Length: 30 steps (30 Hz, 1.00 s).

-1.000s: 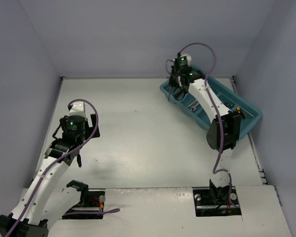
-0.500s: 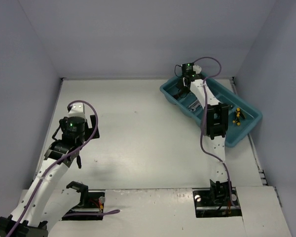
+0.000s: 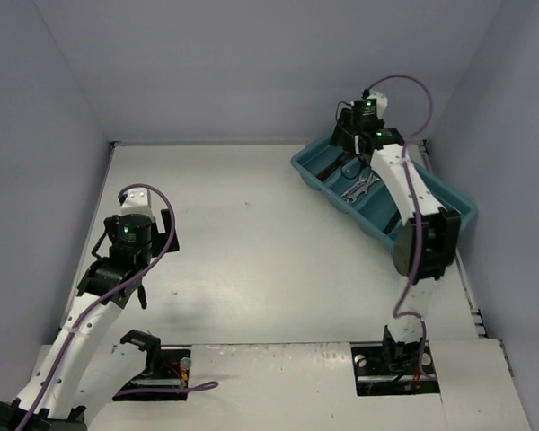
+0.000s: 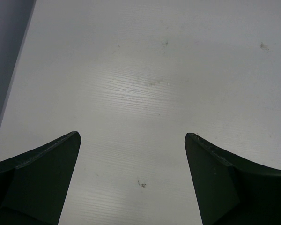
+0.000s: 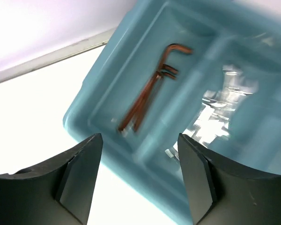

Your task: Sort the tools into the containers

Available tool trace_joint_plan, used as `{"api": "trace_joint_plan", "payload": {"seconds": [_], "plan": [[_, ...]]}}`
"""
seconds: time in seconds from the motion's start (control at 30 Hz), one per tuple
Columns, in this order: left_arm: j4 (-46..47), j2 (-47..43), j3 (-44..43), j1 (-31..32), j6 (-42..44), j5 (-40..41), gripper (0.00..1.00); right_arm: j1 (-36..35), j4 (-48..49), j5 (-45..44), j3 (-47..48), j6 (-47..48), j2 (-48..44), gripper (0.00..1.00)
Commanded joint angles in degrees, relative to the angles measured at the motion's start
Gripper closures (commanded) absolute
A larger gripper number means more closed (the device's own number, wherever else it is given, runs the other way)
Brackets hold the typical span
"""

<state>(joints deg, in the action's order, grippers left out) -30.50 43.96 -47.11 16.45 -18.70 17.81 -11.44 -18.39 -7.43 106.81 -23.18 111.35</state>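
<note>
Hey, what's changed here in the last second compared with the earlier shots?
The right gripper moved rightward over the far end of the tray. Its fingers now stand apart, empty, above the hex keys lying in an end compartment; any release isn't visible. The left gripper stays open over the table, barely shifted. The tray hasn't moved.

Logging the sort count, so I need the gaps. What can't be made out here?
Top view: the right arm covers the tray's near compartments; contents hidden.
Right wrist view: wrenches motion-blurred, uncountable.
Right wrist view: picture edge cuts off the tray's right side.
Hex keys: overlapping there, tiny from above; number unclear.
</note>
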Motion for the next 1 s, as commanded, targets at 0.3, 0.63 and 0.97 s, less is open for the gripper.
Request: {"api": "trace_joint_plan", "payload": {"seconds": [0.3, 0.63, 0.97], "plan": [[-5.75, -1.38, -9.34, 1.04, 0.98, 0.96, 0.1, 0.37, 4.12, -10.45, -34.23, 15.8, -56.0, 0.02], [-11.24, -2.95, -15.65, 0.95, 2.73, -0.64, 0.09, 0.28, 3.09, -15.64, -48.05, 12.79, -78.9, 0.0], [-14.14, -4.38, -19.57, 0.95, 2.8, 1.28, 0.09, -0.46, -0.06, -13.26, -47.15, 16.66, -85.46, 0.0]]}}
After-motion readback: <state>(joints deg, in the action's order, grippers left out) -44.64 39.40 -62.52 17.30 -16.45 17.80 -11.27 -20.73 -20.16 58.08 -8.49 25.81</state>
